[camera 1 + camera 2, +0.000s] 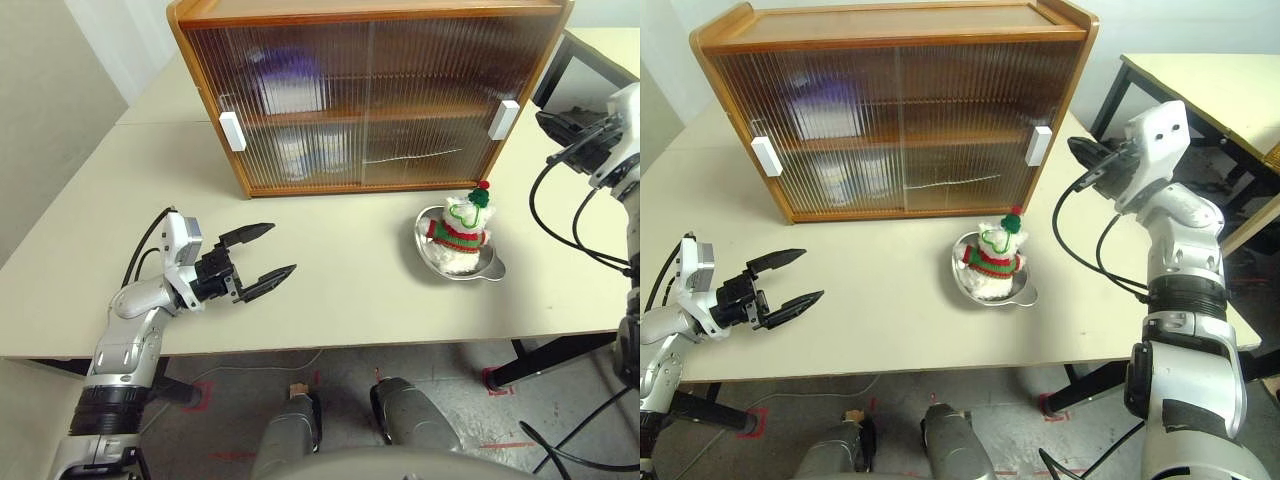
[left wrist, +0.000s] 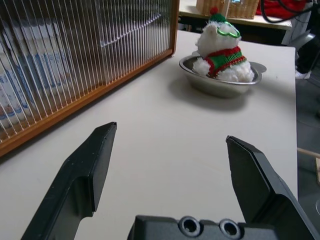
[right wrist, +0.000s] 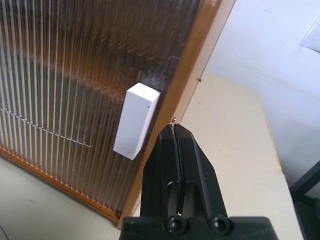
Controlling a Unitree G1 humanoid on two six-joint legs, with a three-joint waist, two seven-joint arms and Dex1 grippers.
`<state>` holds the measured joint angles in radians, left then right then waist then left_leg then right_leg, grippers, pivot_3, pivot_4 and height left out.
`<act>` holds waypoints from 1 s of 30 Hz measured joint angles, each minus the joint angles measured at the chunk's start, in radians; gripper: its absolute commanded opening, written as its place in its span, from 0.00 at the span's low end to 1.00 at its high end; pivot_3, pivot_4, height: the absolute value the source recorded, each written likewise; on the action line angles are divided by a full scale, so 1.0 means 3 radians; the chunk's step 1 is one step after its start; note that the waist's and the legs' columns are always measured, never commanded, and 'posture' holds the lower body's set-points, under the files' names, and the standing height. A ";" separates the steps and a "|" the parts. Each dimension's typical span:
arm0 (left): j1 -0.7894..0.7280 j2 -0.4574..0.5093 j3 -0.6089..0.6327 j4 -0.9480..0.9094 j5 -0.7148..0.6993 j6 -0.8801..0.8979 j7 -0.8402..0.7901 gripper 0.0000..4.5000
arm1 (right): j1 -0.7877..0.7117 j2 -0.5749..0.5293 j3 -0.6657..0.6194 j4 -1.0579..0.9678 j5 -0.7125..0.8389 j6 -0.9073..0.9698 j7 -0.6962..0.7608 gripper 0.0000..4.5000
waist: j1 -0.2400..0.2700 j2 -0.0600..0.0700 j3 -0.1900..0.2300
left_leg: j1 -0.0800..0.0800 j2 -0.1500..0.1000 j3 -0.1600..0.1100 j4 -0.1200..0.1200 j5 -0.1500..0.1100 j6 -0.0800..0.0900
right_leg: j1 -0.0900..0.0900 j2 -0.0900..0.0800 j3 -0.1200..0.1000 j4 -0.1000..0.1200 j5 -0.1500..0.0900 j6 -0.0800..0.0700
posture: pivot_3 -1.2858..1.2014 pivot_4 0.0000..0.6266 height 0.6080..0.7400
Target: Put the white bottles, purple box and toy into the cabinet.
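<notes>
Up front on the cream table (image 1: pixel 340 290): left gripper (image 1: pixel 262 261) hovering low and level, black fingers (image 2: pixel 87 172) spread wide, nothing between them, aimed across the tabletop toward the steel bowl (image 1: pixel 440 260). Sitting in that bowl, well apart from the left gripper: plush toy (image 1: pixel 460 228), white and fluffy, red-and-green striped scarf, green hat with red pompom. Further back, wooden cabinet (image 1: pixel 370 15) with both ribbed sliding doors closed, a white block handle at each outer edge. Behind the left door, blurred through the ribs: purple box (image 1: pixel 287 85) on the upper shelf, white bottles (image 1: pixel 310 155) on the lower level. Raised beside the cabinet's right end: right gripper (image 3: pixel 175 150), fingers pressed fully together, gripping nothing, tips close to the right handle (image 3: pixel 136 121) but not touching.
</notes>
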<state>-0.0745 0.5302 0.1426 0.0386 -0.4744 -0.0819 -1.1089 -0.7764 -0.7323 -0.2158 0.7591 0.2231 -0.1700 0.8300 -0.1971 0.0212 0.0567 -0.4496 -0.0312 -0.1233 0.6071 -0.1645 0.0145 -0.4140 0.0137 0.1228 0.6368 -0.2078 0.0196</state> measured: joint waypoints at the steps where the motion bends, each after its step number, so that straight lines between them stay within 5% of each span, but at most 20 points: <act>1: -0.0009 -0.0044 0.0001 0.0000 -0.0039 -0.0016 0.0001 1.00 | -0.0015 0.0010 0.0007 0.0006 -0.0007 0.0000 -0.0001 0.01 | 0.0000 0.0000 0.0000 | 0.0000 0.0000 0.0000 0.0001 0.0000 0.0001 | 0.0000 0.0000 0.0000 0.0000 0.0000 0.0000 | 0.42 0.10 1.00; 6: -0.0069 -0.0254 0.0015 -0.0007 -0.0263 -0.0030 0.0033 1.00 | -0.0086 0.0019 0.0025 0.0081 -0.0067 0.0002 -0.0010 0.01 | 0.0002 0.0000 0.0000 | 0.0002 0.0002 0.0001 0.0005 0.0002 0.0003 | 0.0007 0.0001 -0.0001 0.0000 0.0002 0.0001 | 0.41 0.10 1.00; 30: -0.0086 -0.0309 -0.0009 -0.0136 -0.0379 -0.0062 0.0032 1.00 | -0.0232 0.0275 0.0116 0.0381 -0.0154 0.0011 -0.0100 0.01 | 0.0000 0.0000 0.0000 | 0.0042 0.0003 0.0000 0.0005 -0.0002 -0.0003 | 0.0047 0.0004 0.0002 -0.0002 -0.0015 0.0031 | 0.42 0.10 1.00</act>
<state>-0.1003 0.4376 0.1399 -0.0023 -0.5881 -0.1004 -1.0993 -0.8459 -0.6499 -0.1812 0.8733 0.1768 -0.1667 0.8000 -0.1970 0.0212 0.0568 -0.4368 -0.0302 -0.1232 0.6087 -0.1650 0.0135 -0.4000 0.0148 0.1233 0.6363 -0.2124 0.0290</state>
